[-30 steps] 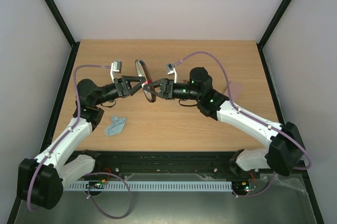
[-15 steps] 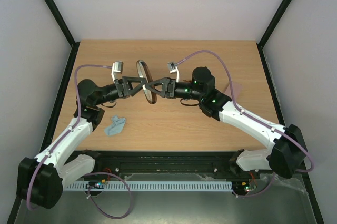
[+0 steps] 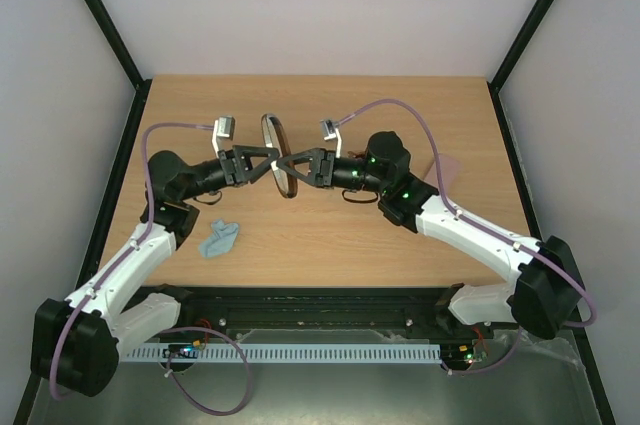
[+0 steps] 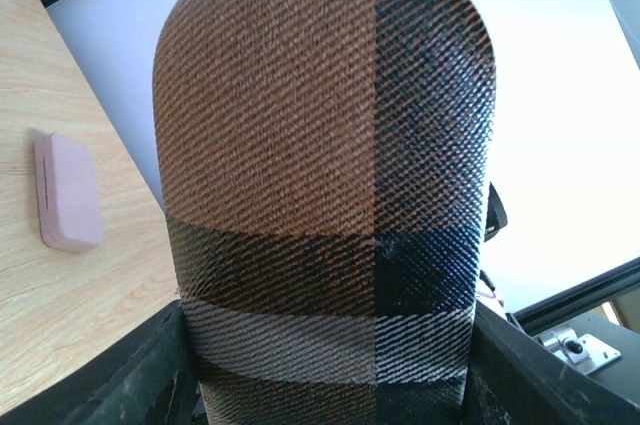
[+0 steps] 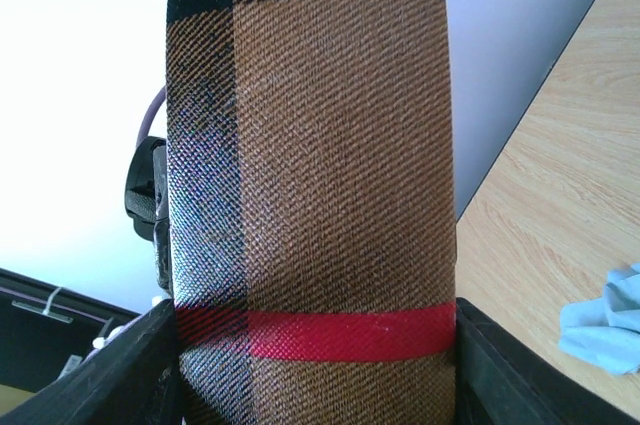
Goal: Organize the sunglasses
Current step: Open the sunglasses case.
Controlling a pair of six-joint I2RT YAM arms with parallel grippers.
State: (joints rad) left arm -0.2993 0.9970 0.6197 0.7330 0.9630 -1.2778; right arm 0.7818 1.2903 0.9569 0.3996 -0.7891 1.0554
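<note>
Brown woven case (image 3: 270,131), red-striped: held clear of the worktop (image 3: 320,245) centre, left end effector (image 3: 267,159) clamped on one side, right end effector (image 3: 289,162) bracketing the other, grip unclear to me, presumably for opening. A pink block lies near my right wrist

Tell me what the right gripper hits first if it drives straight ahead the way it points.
The right gripper meets the plaid case at once: it already sits between its fingers. Beyond that, probably the left gripper, facing it.
</note>
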